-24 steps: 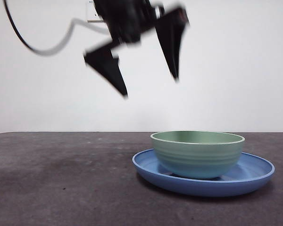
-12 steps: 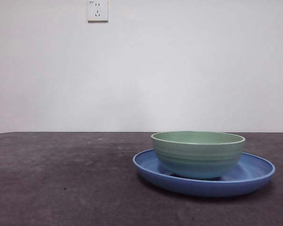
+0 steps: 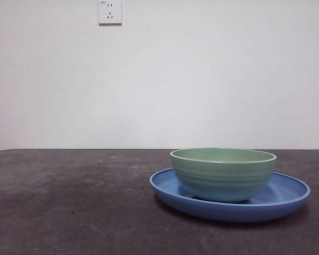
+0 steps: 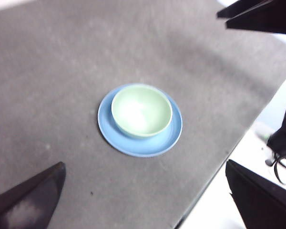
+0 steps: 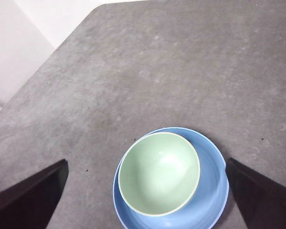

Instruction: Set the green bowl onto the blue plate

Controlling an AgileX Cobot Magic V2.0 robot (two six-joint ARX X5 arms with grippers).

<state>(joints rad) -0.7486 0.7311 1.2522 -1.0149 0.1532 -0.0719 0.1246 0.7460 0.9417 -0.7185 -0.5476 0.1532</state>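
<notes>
- A wall socket [image 3: 110, 11] is seen high on the left; the gripper seen above the table a second ago is gone from the front view.
- The green bowl [image 3: 223, 173] is seated upright inside the blue plate [image 3: 287, 199], off-centre, so the placement is judged done.
- The left gripper [image 4: 148, 200] and right gripper [image 5: 145, 200] are held high, spread wide, empty.

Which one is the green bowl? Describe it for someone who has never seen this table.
On the dark grey table, find the wide, shallow blue plate. The green bowl stands upright inside it: pale mint, faintly ridged sides, lighter rim, taller and narrower than the plate, and empty.
</notes>
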